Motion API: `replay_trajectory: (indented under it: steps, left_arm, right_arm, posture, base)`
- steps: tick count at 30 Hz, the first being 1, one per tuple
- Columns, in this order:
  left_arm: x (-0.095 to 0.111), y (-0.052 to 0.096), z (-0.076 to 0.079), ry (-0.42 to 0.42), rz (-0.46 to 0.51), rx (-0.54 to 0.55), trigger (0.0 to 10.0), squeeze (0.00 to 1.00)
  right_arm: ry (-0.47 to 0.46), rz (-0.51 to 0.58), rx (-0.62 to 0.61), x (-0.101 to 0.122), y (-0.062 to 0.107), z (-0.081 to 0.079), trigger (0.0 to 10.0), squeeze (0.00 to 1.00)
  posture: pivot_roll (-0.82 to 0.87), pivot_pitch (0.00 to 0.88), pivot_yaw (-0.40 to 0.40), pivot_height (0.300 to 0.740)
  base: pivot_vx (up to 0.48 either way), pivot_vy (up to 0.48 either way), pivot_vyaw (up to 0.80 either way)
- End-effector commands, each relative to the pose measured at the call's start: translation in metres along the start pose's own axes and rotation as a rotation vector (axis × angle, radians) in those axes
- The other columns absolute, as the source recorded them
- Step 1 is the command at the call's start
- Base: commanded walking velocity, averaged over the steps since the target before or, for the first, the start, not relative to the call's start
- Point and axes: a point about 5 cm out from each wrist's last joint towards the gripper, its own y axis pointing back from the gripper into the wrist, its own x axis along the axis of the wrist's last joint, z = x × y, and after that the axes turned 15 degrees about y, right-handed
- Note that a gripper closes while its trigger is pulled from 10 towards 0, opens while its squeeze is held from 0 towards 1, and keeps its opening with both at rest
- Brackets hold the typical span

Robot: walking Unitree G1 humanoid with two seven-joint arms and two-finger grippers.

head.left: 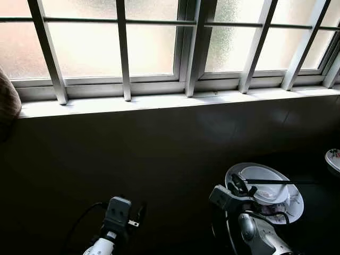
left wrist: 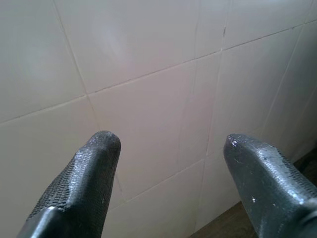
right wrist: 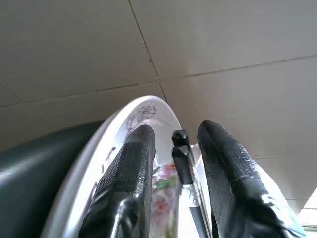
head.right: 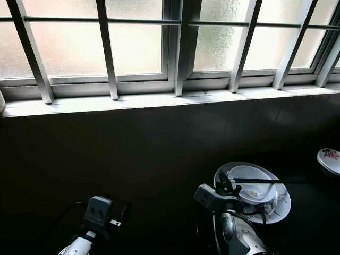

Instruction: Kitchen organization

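Observation:
A white floral plate (head.left: 295, 210) lies on the dark counter at the right, with a white bowl (head.left: 264, 176) on it. A thin black utensil (head.left: 281, 181) lies level across the bowl. My right gripper (head.left: 237, 186) is at the plate's left rim. In the right wrist view, the right gripper (right wrist: 177, 130) has its fingers close on either side of the black utensil (right wrist: 182, 161), above the floral plate (right wrist: 124, 129). My left gripper (left wrist: 171, 139) is open and faces a pale tiled wall (left wrist: 148, 59), holding nothing. The left arm (head.left: 117, 210) shows low at the left.
A white window sill (head.left: 159, 101) and barred frosted windows run across the back above the dark tiled wall. A small floral dish (head.left: 333, 159) sits at the right edge. A brown rounded object (head.left: 7, 103) shows at the far left.

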Motion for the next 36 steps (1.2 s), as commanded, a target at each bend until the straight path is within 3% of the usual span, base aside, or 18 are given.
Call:
replay_trajectory:
  steps: [1,17,18,20,21,36]
  left_arm:
    - [0.0,-0.002,0.003,0.012,-0.005,-0.009,10.0,0.0]
    - [0.001,-0.003,0.005,0.021,0.004,-0.008,10.0,0.0]
    - [0.001,-0.003,0.006,0.023,0.005,-0.007,10.0,0.0]
    - [0.001,-0.003,0.006,0.023,0.005,-0.007,10.0,0.0]
    - [0.001,-0.003,0.007,0.024,0.006,-0.008,10.0,0.0]
    - [0.002,-0.003,0.008,0.034,0.007,-0.013,10.0,0.0]
  right_arm:
    - [0.005,-0.022,0.005,-0.009,-0.004,0.003,10.0,0.0]
    - [0.041,-0.023,0.018,-0.018,-0.01,0.003,10.0,0.0]
    - [0.045,-0.022,0.014,-0.019,-0.011,0.002,2.5,0.0]
    - [0.046,-0.021,0.012,-0.019,-0.011,0.002,2.5,0.0]
    - [0.049,-0.028,0.001,-0.02,-0.011,0.003,0.0,0.0]
    - [0.076,0.002,-0.031,-0.015,-0.008,0.001,0.0,0.0]
  posture:
    - [-0.03,0.0,-0.055,0.736]
    - [-0.03,0.0,-0.071,0.736]
    - [-0.03,0.0,-0.072,0.736]
    - [-0.03,0.0,-0.072,0.736]
    - [-0.03,0.0,-0.072,0.736]
    - [-0.03,0.0,-0.074,0.736]
  base:
    - [0.0,0.0,0.0]
    - [0.0,0.0,0.0]
    - [0.0,0.0,0.0]
    - [0.0,0.0,0.0]
    - [0.0,0.0,0.0]
    - [0.0,0.0,0.0]
